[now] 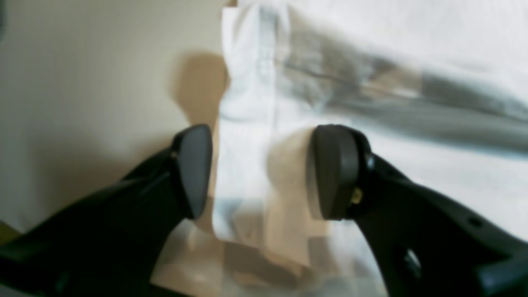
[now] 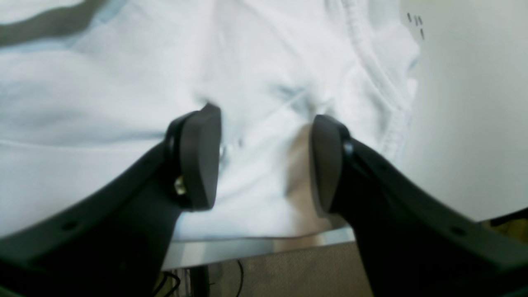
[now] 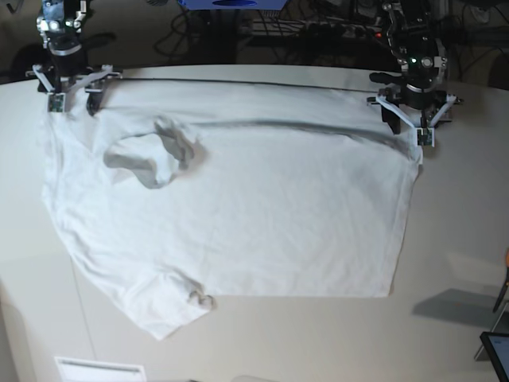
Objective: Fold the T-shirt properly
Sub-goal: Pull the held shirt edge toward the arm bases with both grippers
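Observation:
The white T-shirt (image 3: 238, 215) lies spread across the table, its neck opening (image 3: 151, 155) at the left and one sleeve (image 3: 171, 306) at the lower left. A long raised crease runs along its far edge. My right gripper (image 3: 71, 95) stands at the shirt's far left corner. In the right wrist view the right gripper (image 2: 262, 163) is open, fingers set apart over wrinkled fabric beside a hemmed edge (image 2: 385, 107). My left gripper (image 3: 407, 126) stands at the far right corner. Seen from the left wrist, that gripper (image 1: 264, 173) is open, straddling a strip of the shirt (image 1: 243, 123).
The off-white table (image 3: 445, 239) extends around the shirt. Its far edge (image 2: 255, 245) shows just past the right gripper, with floor and cables below. Cables and a blue item (image 3: 231, 4) sit behind the table. A dark object (image 3: 497, 354) is at the lower right.

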